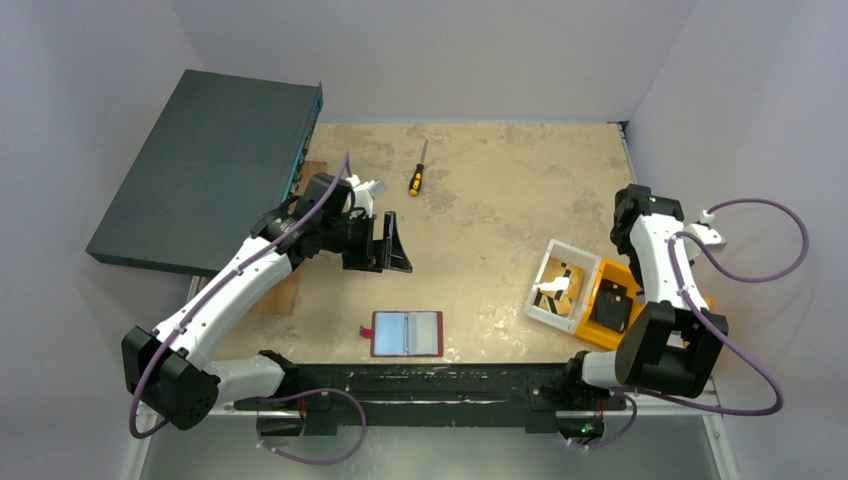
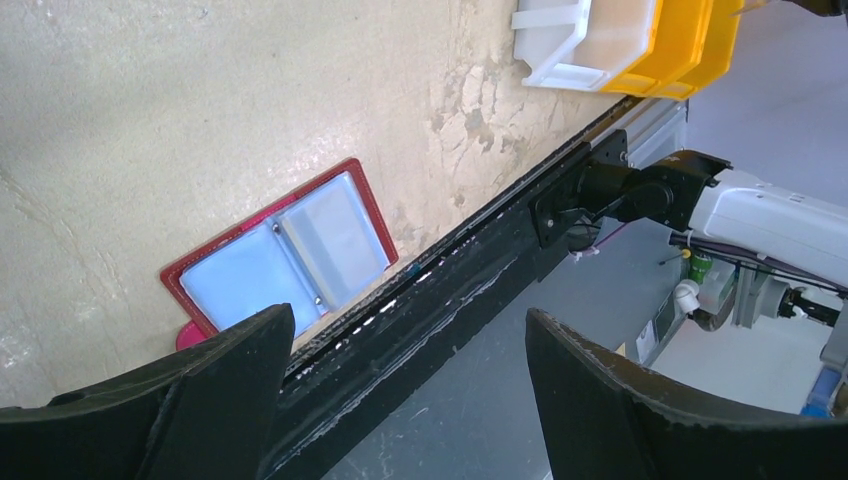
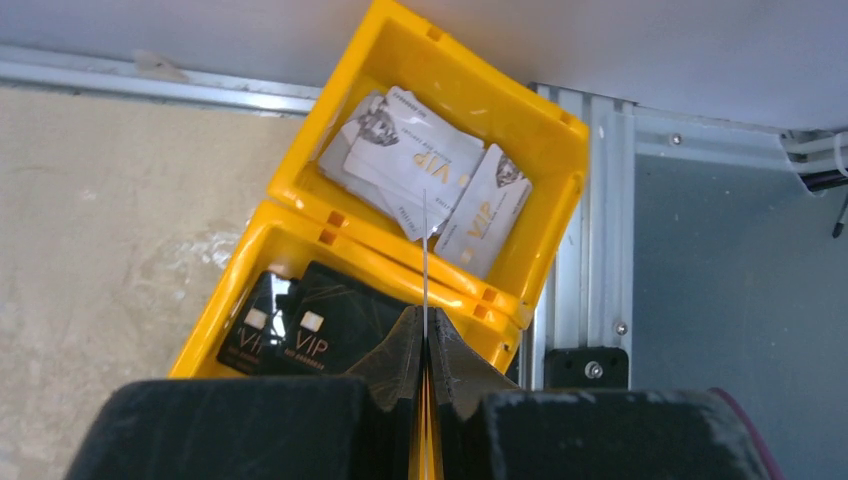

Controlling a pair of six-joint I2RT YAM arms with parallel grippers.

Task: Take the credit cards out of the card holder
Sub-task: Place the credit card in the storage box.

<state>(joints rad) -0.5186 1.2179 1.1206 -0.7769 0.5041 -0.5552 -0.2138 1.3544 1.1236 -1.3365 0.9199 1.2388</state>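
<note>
The card holder lies open and flat on the surface, close to the near edge and between the two arm bases. Its long axis runs left to right along that edge, and its little tab pokes out on the left. We see a pale grey panel in each of its two pockets; whether these are cards or bare lining we cannot tell.

The left tool hangs above the surface with its jaws wide apart and nothing between them. From it the holder lies back toward the bases and slightly to the right. We judge the left arm much the nearer of the two.

The right tool is well apart, over the yellow bin at the right edge. Its jaws are pressed together on a thin credit card, seen edge-on above the divider between the pale cards and the black cards.

For any card left in the holder, we think the left tool must come down and back toward the near edge. That reach runs across the holder's long axis.
</note>
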